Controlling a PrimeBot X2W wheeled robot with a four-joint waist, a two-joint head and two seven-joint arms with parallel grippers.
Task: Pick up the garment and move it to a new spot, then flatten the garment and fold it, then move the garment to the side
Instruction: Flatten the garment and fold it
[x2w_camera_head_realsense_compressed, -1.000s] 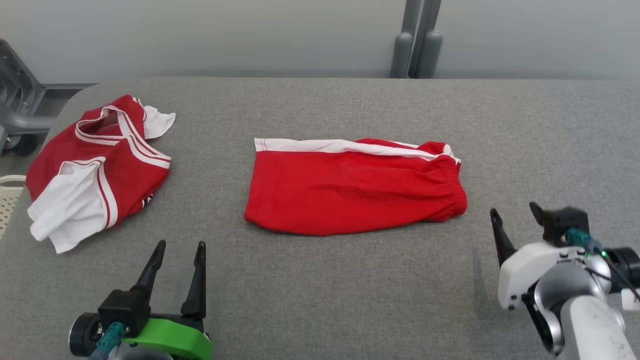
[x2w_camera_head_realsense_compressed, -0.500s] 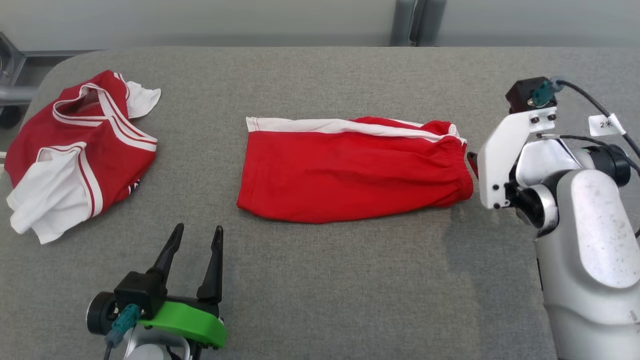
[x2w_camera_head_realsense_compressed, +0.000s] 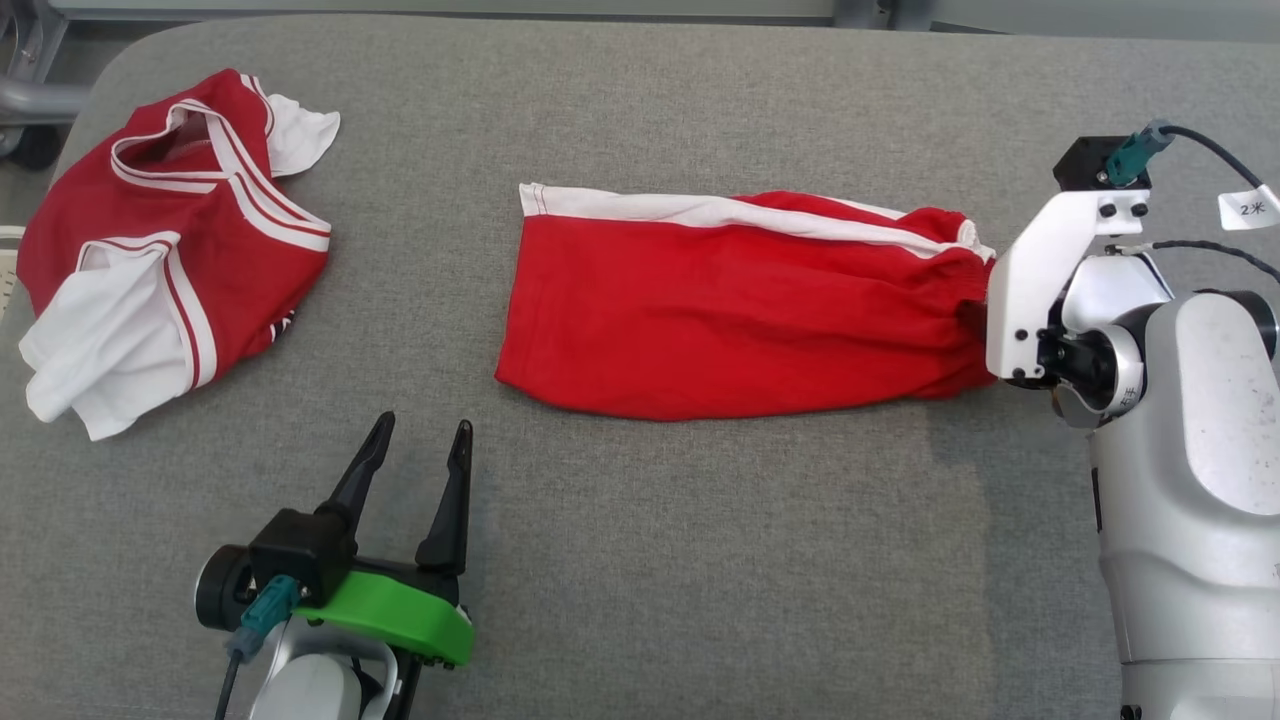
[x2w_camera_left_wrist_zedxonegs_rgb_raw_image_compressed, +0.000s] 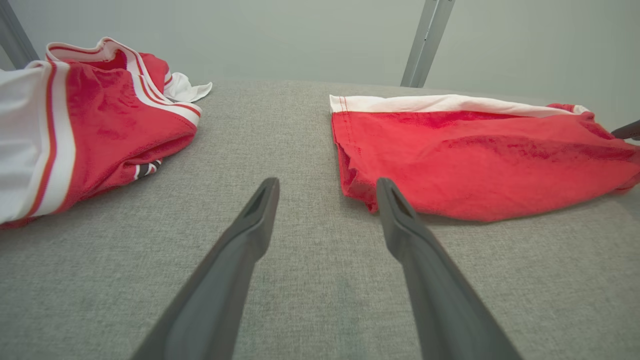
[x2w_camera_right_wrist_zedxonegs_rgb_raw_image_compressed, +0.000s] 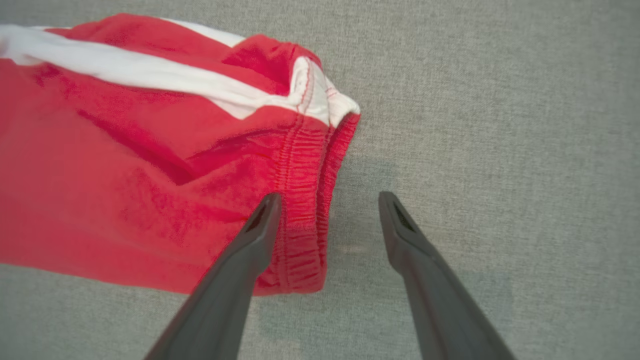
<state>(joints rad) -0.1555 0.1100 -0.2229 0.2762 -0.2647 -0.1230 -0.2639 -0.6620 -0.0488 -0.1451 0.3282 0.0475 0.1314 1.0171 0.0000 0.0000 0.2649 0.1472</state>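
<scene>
The garment, red shorts (x2w_camera_head_realsense_compressed: 730, 310) with a white side stripe, lies flat-ish across the middle of the grey table (x2w_camera_head_realsense_compressed: 700, 560). Its elastic waistband (x2w_camera_right_wrist_zedxonegs_rgb_raw_image_compressed: 305, 200) points to the right. My right gripper (x2w_camera_right_wrist_zedxonegs_rgb_raw_image_compressed: 327, 200) is open, pointing down at that waistband end; one finger is over the red elastic, the other over bare table. In the head view the right wrist (x2w_camera_head_realsense_compressed: 1040, 290) covers those fingers. My left gripper (x2w_camera_head_realsense_compressed: 424, 425) stands open near the front left, with nothing between its fingers (x2w_camera_left_wrist_zedxonegs_rgb_raw_image_compressed: 326, 185), short of the shorts' hem corner (x2w_camera_left_wrist_zedxonegs_rgb_raw_image_compressed: 357, 192).
A crumpled red and white shirt (x2w_camera_head_realsense_compressed: 160, 240) lies at the table's far left, also in the left wrist view (x2w_camera_left_wrist_zedxonegs_rgb_raw_image_compressed: 90, 120). The table's rounded far-left corner (x2w_camera_head_realsense_compressed: 110, 70) is near it. Bare grey cloth runs along the front between the two arms.
The head camera has tilted down, shifting the whole picture. My right arm has swung from the front right over to the shorts' waistband end. The left gripper has stayed open but moved a little lower and to the right.
</scene>
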